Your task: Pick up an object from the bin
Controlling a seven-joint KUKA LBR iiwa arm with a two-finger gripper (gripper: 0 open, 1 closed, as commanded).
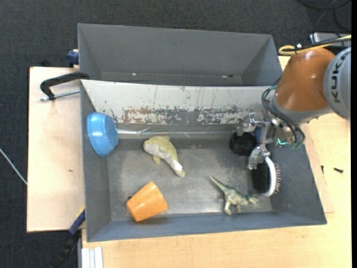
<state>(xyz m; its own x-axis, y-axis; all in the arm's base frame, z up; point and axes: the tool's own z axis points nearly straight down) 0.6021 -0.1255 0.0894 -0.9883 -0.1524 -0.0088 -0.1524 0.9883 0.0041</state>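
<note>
Pincer (255, 159) hangs low at the right side of the bin (167, 54), over the far end of a black, white-rimmed hairbrush (266, 178); open or closed, can't tell. Brush's long axis runs back-to-front, near end by a green dinosaur (234, 197).

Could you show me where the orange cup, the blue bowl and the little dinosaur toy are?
orange cup (147, 201), camera view, on its side wall.
blue bowl (101, 133), camera view, its middle.
dinosaur toy (234, 199), camera view, its body.

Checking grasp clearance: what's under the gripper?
A black hairbrush with a white rim lies under the gripper, by the bin's right wall. The gripper covers its upper end; contact cannot be judged.
</note>
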